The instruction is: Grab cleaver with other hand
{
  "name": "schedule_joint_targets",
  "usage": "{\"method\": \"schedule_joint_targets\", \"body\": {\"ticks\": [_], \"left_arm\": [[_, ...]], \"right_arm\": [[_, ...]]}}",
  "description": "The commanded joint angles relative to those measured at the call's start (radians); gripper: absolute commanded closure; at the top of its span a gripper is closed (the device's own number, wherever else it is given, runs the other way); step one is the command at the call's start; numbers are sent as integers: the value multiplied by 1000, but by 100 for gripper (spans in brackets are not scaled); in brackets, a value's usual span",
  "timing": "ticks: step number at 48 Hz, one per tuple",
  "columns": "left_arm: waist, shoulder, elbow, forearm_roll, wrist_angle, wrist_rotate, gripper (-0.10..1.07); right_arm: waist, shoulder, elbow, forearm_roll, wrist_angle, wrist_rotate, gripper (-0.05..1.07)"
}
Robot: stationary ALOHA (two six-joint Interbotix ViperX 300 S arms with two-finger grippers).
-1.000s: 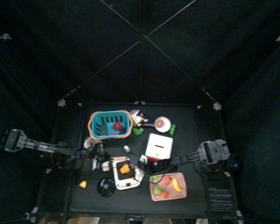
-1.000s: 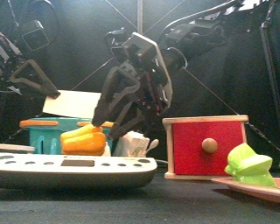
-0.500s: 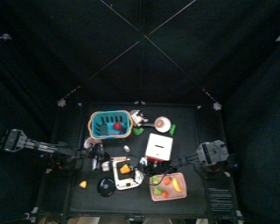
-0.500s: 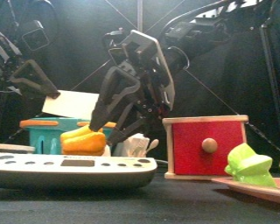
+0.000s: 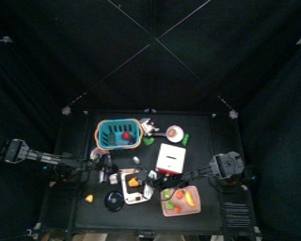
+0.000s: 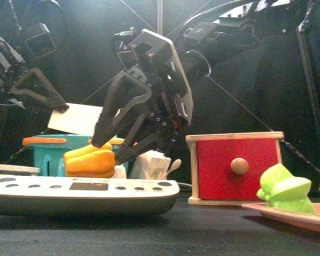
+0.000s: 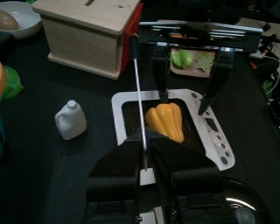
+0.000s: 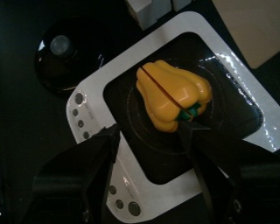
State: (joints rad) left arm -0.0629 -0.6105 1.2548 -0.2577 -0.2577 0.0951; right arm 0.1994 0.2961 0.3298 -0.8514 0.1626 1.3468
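The cleaver (image 6: 77,118) hung above the bench's 9 o'clock side, clamped by its edge in the left tool (image 6: 51,100), which had not moved. In the left wrist view the blade showed edge-on as 1 thin pale line. Over the last second the right tool (image 6: 123,135), jaws wide apart and empty, had drifted toward 9 o'clock in the front view, nearer the blade but not touching it. I judged the handover to be in approach, with the second grip not yet made.

Counted:
- 1 cleaver
- 2 tools
- 1 yellow pepper (image 6: 93,160), on 1 white scale (image 6: 83,192)
- 1 teal basket (image 6: 45,148)
- 1 wooden box (image 6: 236,165)
- 1 small white bottle (image 7: 70,121)
- 1 pink tray (image 6: 294,215), at 5 o'clock
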Motion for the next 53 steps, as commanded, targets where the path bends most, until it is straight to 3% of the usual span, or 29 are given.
{"method": "schedule_joint_targets", "body": {"ticks": [1, 36, 53], "left_arm": [[3, -2, -14, 0, -5, 0, 46], [3, -2, -15, 0, -5, 0, 46], [2, -2, -14, 0, -5, 0, 46]], "right_arm": [[2, -21, -26, -3, -3, -2, 14], [18, -11, -37, 2, 3, 0, 14], [29, -61, -17, 5, 41, -2, 14]]}}
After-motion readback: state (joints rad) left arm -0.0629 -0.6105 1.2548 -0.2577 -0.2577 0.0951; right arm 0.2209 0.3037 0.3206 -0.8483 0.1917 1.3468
